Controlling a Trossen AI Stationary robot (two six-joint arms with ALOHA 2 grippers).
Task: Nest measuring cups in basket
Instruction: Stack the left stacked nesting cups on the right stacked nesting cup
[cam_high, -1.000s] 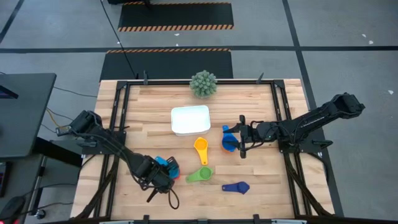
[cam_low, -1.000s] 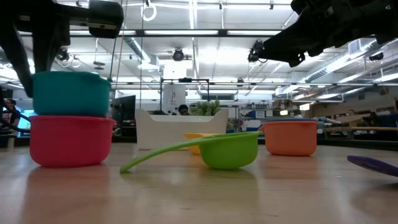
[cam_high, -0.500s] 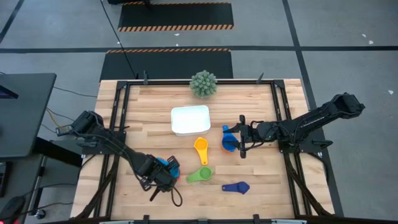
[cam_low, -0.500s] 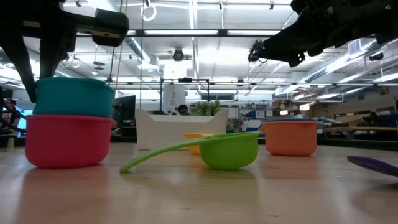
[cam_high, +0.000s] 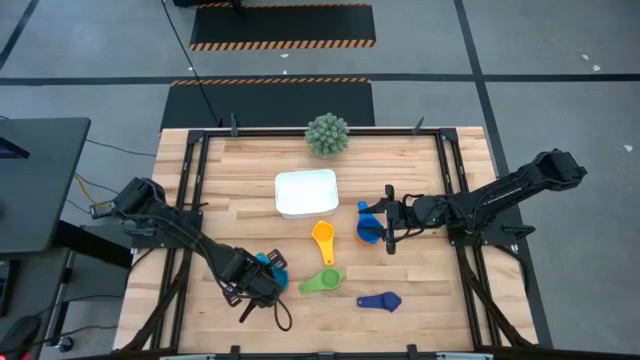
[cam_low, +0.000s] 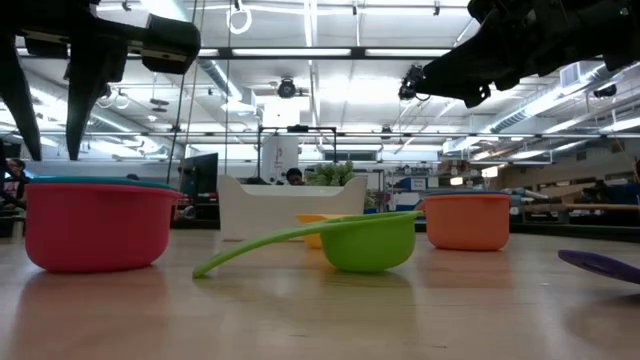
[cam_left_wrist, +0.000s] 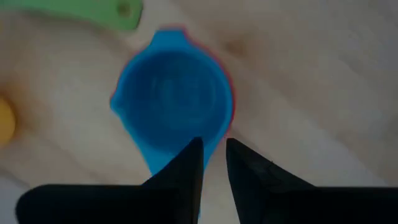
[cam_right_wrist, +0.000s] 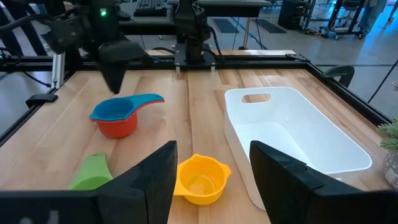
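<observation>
Surface: wooden counter (cam_high: 230, 170) framed by black rails, grey floor all round in the high view.
Basket (cam_high: 306, 193): white tub at upper centre of the high view, spiky green plant (cam_high: 327, 134) just above it at the far rail.
Open room: bare wood left of the basket and along the counter's right side; lower centre crowded with cups.
Left gripper (cam_high: 262, 283): lower left of centre in the high view, over the light blue cup (cam_left_wrist: 171, 99); fingers (cam_left_wrist: 186, 168) slightly parted, tips above the cup and clear of it, nothing held.
Nested pair: light blue cup sunk inside the red cup (cam_low: 97, 225), only a thin blue rim above red in the low view.
Right gripper (cam_high: 386, 228): right of centre in the high view, above the counter; fingers (cam_right_wrist: 283, 180) spread and released, nothing between them.
Blue-and-orange cups (cam_high: 368, 228): just beside the right gripper, blue over orange from above.
Yellow cup (cam_high: 322, 238): below the basket, near its lower edge.
Green cup (cam_high: 322, 281): below the yellow one, handle pointing lower left toward the nested pair.
Dark blue cup (cam_high: 380, 300): lowest, near the front edge.
Low view only: orange cup (cam_low: 467, 221) upright at right, green handle touching the wood.
Right wrist view only: basket interior bare, with a handle slot in its end wall.
</observation>
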